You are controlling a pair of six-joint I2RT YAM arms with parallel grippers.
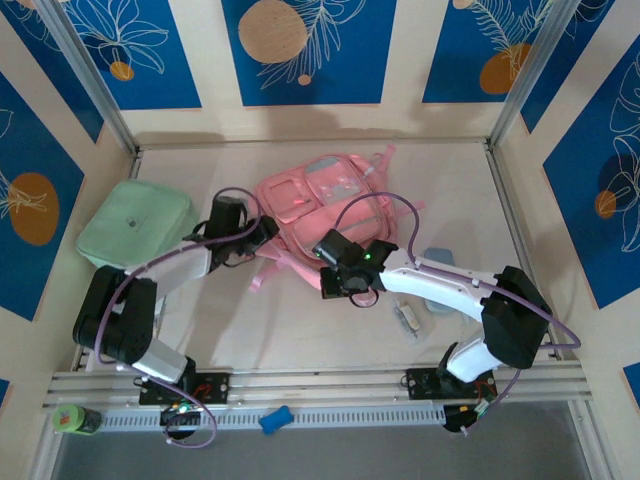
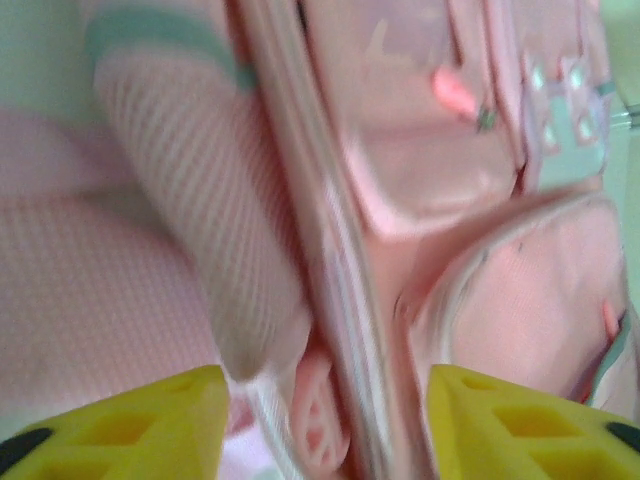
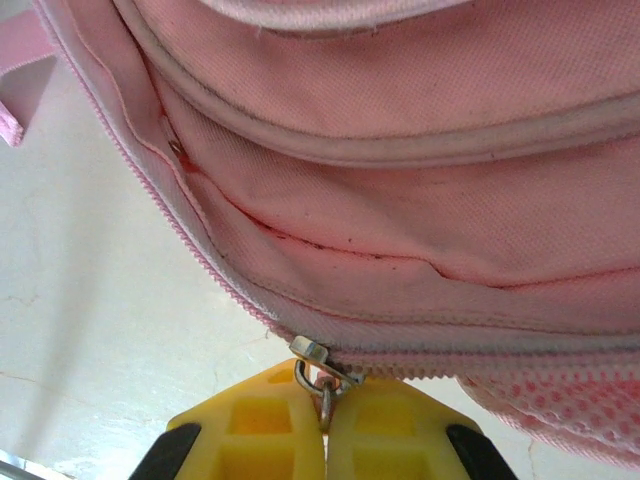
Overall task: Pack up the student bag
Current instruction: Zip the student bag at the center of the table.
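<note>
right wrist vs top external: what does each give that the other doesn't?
Right wrist: the right gripper shut on the metal zip pull, zip teeth close up. Top external: the left gripper at the left edge of the student bag, the mint green case further left, a blue item by the near rail. Shared: the student bag lying on the pale table.

walls (image 1: 205, 60): cream, blue leaf-print panels (image 1: 330, 70) with orange discs (image 1: 272, 30) | tabletop (image 1: 300, 330): pale, marble-like | near edge: metal rail (image 1: 320, 384)
</note>
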